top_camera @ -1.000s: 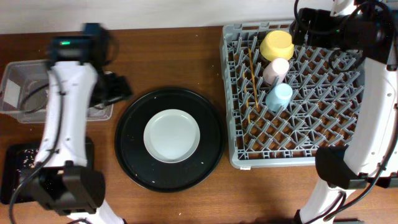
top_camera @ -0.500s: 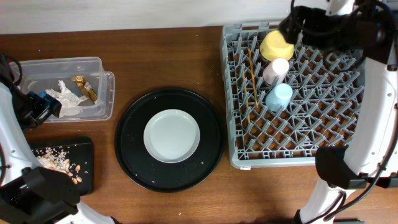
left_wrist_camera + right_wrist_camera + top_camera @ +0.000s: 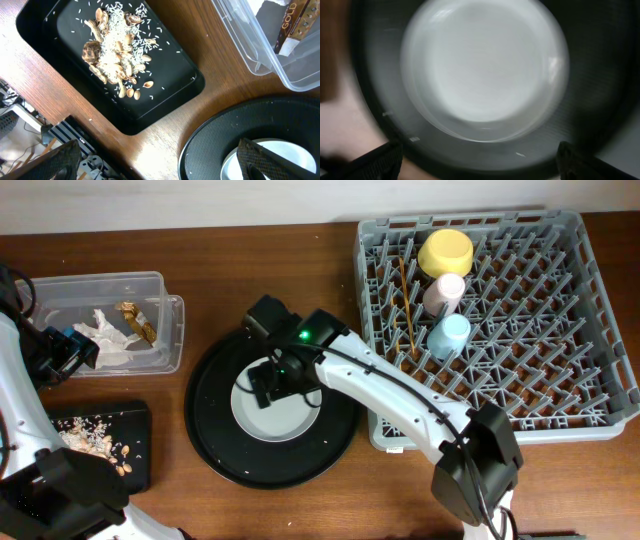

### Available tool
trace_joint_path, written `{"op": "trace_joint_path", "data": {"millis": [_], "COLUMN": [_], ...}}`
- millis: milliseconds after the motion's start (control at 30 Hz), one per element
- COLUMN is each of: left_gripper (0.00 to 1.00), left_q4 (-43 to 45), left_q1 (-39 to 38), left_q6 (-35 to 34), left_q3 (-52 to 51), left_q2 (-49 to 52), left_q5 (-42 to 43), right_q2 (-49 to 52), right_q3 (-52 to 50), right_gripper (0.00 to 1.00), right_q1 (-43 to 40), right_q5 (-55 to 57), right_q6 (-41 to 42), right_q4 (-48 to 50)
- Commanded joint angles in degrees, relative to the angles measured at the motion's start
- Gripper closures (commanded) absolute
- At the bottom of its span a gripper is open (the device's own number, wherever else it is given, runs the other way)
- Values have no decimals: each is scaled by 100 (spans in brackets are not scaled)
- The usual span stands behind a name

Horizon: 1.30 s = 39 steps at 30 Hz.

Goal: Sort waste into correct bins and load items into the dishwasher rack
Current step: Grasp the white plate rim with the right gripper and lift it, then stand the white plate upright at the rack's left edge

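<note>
Directly under R claw (image 3: 480, 159), pale plate (image 3: 482, 70) centred on round blk tray (image 3: 592, 75), claw spread wide, empty.

plate (image 3: 275, 418) on tray (image 3: 213, 432), rack (image 3: 520, 350) perhaps touching, right

The table (image 3: 200, 260) is brown wood with darker lines in it. From above, it fills almost the whole view. At 12 o'clock a pale strip of wall (image 3: 200, 200) runs along its far edge. In the left wrist view, a black ridged bar (image 3: 100, 162) lies past the table edge at 7 o'clock.
</note>
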Motion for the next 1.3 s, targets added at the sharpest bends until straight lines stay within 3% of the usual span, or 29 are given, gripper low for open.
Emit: {"op": "trace_joint_path", "data": {"millis": [0,67,200,367,433,500,567,700,767,867,933,1033,1267], "left_gripper": [1,1,1,1,1,1,1,1,1,1,1,1,1], "left_q4": [2,2,0,0,2,2,0,2,0,2,2,0,2], "left_q1": [20,20,20,20,20,20,20,20,20,20,20,20,20], "left_q6": [-9,-9,-9,-9,-9,-9,-9,-9,-11,-9,-9,-9,-9], "left_q3": [72,72,72,72,72,72,72,72,72,72,72,72,72], "left_q2": [-125,-125,-125,-125,-125,-125,-125,-125,-125,-125,-125,-125,-125], "left_q5": [0,0,0,0,0,0,0,0,0,0,0,0,0], "right_q2": [-79,-74,-74,-72,-68,-68,-87,-103,-103,-103,-87,-35,682], "right_q3": [-308,-798,-1912,-2457,-2717,-2736,-2459,-728,1067,2439,2575,2374,1751], "right_gripper": [14,14,41,56,58,71,96,96,96,96,96,96,96], "right_q1": [-197,-197,-271,-271,-271,-271,-420,-1051,-1759,-2826,-3353,-3252,-2455], "right_q5": [918,916,50,13,129,162,138,120,752,2173,3257,4699,5274], "right_q6": [568,568,564,610,802,802,800,487,315,321,326,433,431], "right_q4": [-72,138,1231,1897,2055,2107,2004,754,-551,-1600,-1624,-1156,-227]}}
